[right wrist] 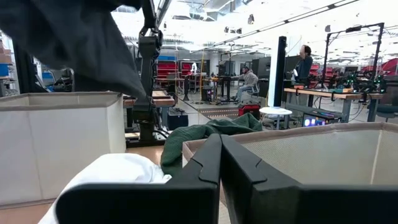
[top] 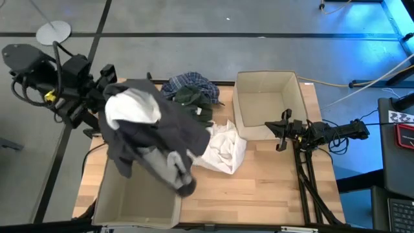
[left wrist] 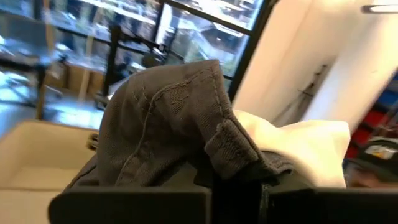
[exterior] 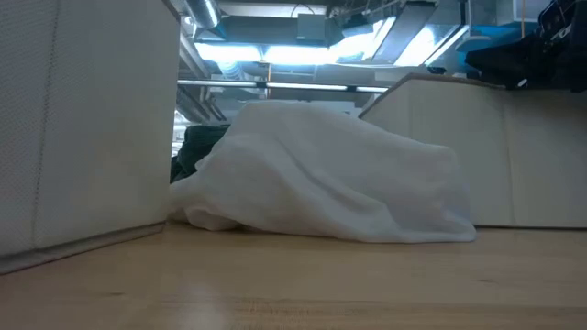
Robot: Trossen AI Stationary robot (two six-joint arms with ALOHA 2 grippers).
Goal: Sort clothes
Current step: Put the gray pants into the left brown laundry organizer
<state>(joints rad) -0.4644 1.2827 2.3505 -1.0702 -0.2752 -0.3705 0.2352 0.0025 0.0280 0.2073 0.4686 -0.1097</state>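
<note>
Snagging is the risk: the dark grey garment (top: 155,139), clamped in the left gripper (top: 107,87) above the worktop's left side, trails over the near-left bin (top: 113,200) and could drape outside. Right gripper (top: 283,131), fingers together, waits by the far-right bin (top: 268,81).

Colours on the pale wood counter (top: 272,194)

Dark grey-black garment (top: 165,133) with a white lining patch (top: 132,107); beside it a blue-and-white plaid shirt (top: 187,83), a dark green piece (top: 194,98) and a white piece (top: 223,147). Both fabric bins (top: 268,90) are beige; the arms are black.
</note>
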